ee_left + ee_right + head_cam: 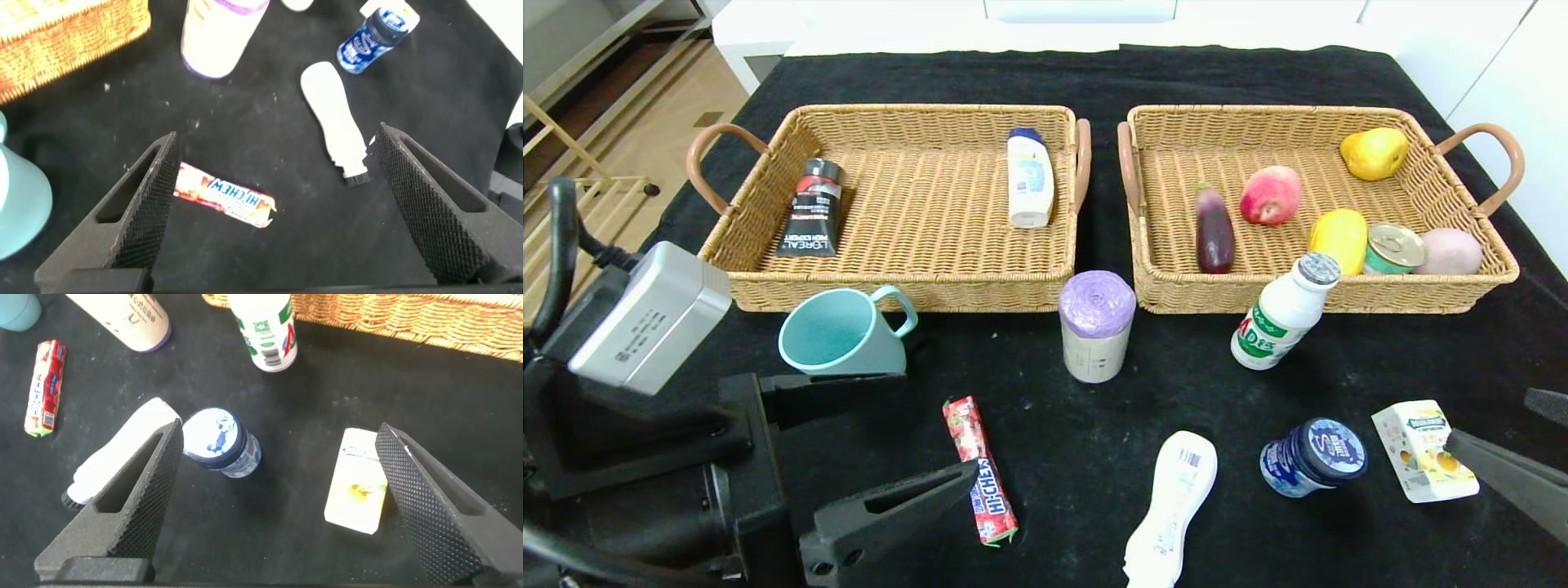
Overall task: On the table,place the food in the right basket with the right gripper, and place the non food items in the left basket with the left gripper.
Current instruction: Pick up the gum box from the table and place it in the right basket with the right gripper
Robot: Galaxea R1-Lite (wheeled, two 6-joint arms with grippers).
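Observation:
On the black table (1094,392), a teal mug (841,335), a beige roll with a purple top (1097,327) and a white AD milk bottle (1282,314) stand in front of the baskets. Nearer lie a red Hi-Chew stick (978,469), a slim white bottle (1174,506), a blue-lidded jar (1313,456) and a pale yellow carton (1421,449). My left gripper (939,423) is open and empty above the Hi-Chew stick (225,194). My right gripper (1489,416) is open and empty; one finger overlaps the carton (355,492), with the jar (219,443) by the other.
The left basket (768,282) holds a black tube (813,208) and a white bottle (1029,175). The right basket (1339,298) holds an eggplant (1214,229), several fruits and a can (1393,248). The table's edge runs along the far side and right.

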